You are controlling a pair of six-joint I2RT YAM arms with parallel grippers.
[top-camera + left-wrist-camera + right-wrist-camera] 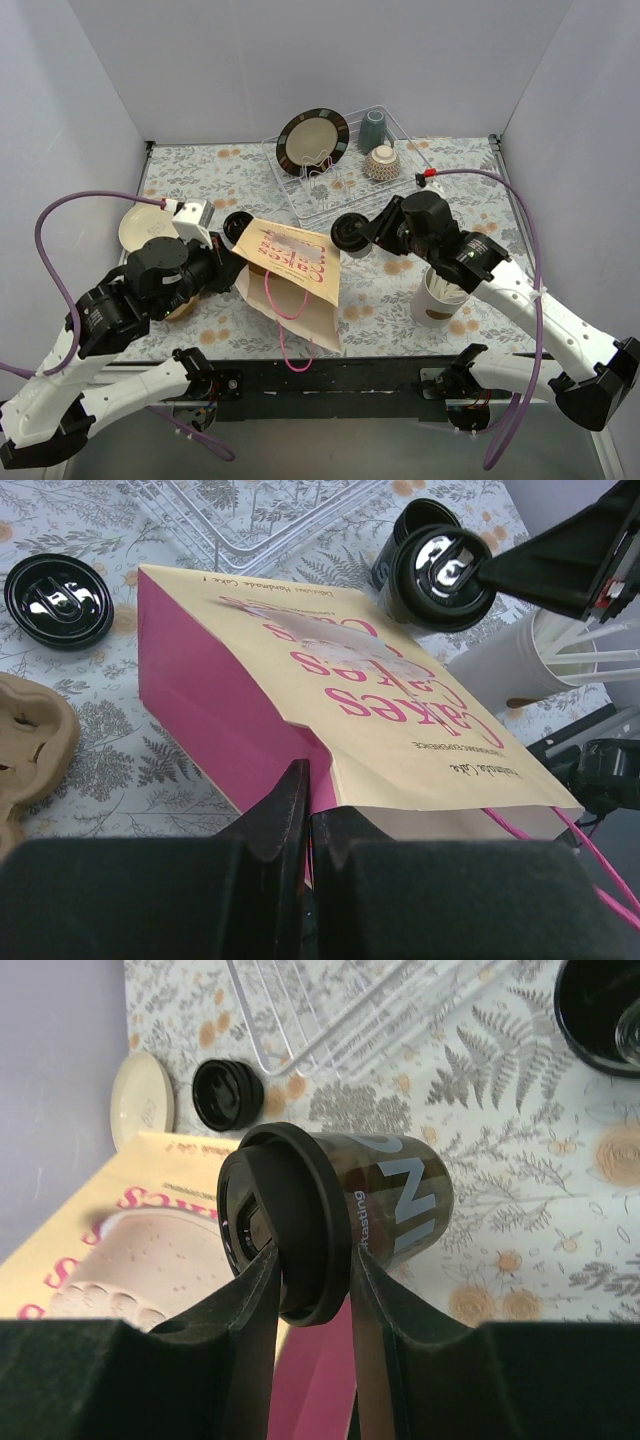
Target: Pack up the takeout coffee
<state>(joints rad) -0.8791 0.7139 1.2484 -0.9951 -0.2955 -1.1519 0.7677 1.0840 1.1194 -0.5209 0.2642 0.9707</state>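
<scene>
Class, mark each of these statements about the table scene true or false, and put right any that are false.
1. The right tool grips a black cup by its lidded end. True.
2. The paper bag stands upright. False: it lies flat on the table.
3. The left tool is shut on the bag's edge. True.
4. The white cup of sticks sits in the dish rack. False: it stands on the table, outside the rack.
5. The gripped cup is inside the bag. False: it is outside, by the bag's far corner.
6. A loose black lid lies near the bag. True.
</scene>
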